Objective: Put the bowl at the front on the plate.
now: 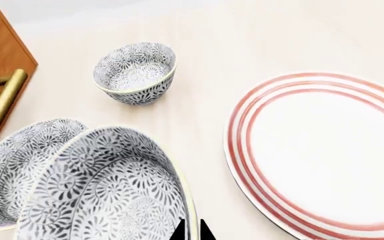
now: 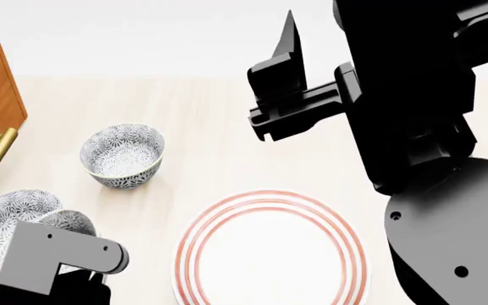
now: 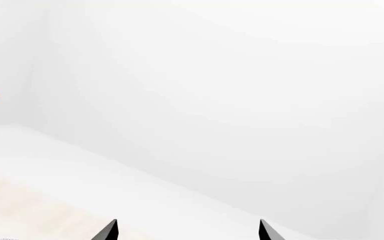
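Here: three patterned bowls, one plate (image 2: 271, 254), pale desk (image 2: 210, 114).
Nearest bowl (image 1: 105, 190) cropped; left claw (image 1: 192, 232) apparently gripping its rim; right claw (image 3: 187, 230) spread, empty.

No readable text, labels, brands, nos. or signs are showing in any view. The bowls (image 2: 122, 155) are carrying only a blue-grey floral pattern, and the plate (image 2: 271, 254) is showing only thin red rings, w/ no lettering on either.
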Controlling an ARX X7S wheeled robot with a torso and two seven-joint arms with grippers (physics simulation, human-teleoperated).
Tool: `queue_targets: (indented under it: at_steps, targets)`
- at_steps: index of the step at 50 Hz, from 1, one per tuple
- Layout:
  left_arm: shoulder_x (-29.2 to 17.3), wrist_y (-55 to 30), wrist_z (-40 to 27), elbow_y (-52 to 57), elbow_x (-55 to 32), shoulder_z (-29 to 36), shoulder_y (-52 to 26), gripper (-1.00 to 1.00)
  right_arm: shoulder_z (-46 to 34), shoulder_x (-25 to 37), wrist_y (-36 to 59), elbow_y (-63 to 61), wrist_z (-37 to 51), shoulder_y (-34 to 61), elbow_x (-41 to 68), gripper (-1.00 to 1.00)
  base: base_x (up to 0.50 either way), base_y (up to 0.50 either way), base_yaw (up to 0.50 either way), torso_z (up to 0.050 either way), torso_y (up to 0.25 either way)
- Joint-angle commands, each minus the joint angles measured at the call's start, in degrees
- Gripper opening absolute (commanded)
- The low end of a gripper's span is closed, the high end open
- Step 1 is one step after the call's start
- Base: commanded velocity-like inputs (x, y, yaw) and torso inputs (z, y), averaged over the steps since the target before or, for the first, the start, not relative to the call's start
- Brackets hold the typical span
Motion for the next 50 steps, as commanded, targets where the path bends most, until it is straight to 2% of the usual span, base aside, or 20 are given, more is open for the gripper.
queue_targets:
  at_steps: [1, 14, 50]
  targets:
    - [-0.3, 0.4, 1.1, 1.6, 2.1, -0.2, -1.2, -1.00, 0.2, 0.1, -0.2, -0.5, 0.6, -0.3, 0.4, 1.00, 0.00, 0.00, 0.00, 0.000, 0.000]
    - [-0.3, 1.1, 1.4, 3.2, 4.0, -0.3, -2.1, -1.00, -0.6, 0.5, -0.9, -0.1, 0.5, -0.4, 0.3, 1.00, 0.00, 0.00, 0.00, 0.000, 0.000]
    - [1.7, 3.5, 9.9, 4.4, 9.3, -1.0, -8.8, -1.00, -2.6, 1.0, -3.9, 1.9, -0.4, 0.2, -0.4, 1.00, 0.00, 0.00, 0.00, 0.000, 0.000]
